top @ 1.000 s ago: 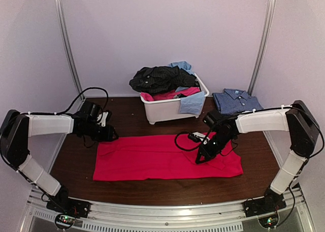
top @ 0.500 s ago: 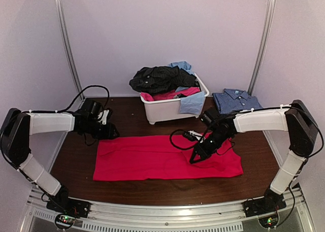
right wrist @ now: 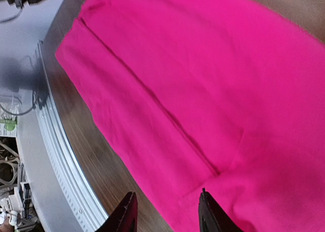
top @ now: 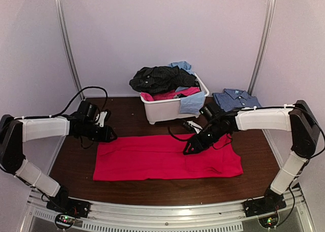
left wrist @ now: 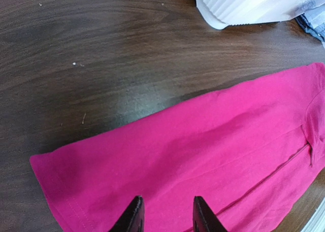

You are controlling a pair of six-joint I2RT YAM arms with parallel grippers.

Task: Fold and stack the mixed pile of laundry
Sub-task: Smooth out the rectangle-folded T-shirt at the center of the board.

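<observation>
One pink-red garment point(top: 167, 158) is out on the bench point(top: 127, 118), spread flat as a long strip running left to right, in front of the white tub point(top: 165, 112). Colour is bright and uniform, no print. It looks doubled over: a straight ridge line runs along its length, clear in both wrist views. Surface is mostly smooth, with a few shallow wrinkles. The left end is squared off, and the left wrist view shows a stitched hem at the corner. The right end is less tidy: the edge curves and flares a bit wider toward the near corner.

Rest of the pile sits in the tub, back centre. The black pinstriped garment point(top: 157, 78) is heaped on top and spills over the left rim. A second pink-red cloth point(top: 170, 95) lies under it, and a light blue cloth point(top: 192, 103) hangs over the front right wall. A light blue scrap point(top: 181, 65) pokes up at the back.

The blue checked shirt point(top: 235, 100) lies folded, collar up, on the bench just right of the tub. It is apart from the spread garment.

Left end effector point(top: 109, 135): at the far left corner of the pink-red garment, jaws apart, nothing between them, cloth lying flat underneath. Can't tell whether the tips touch the fabric.

Right end effector point(top: 189, 148): over the garment right of centre, about midway between its far and near edges, jaws apart and empty. Cloth is flat below it too; contact can't be judged.
</observation>
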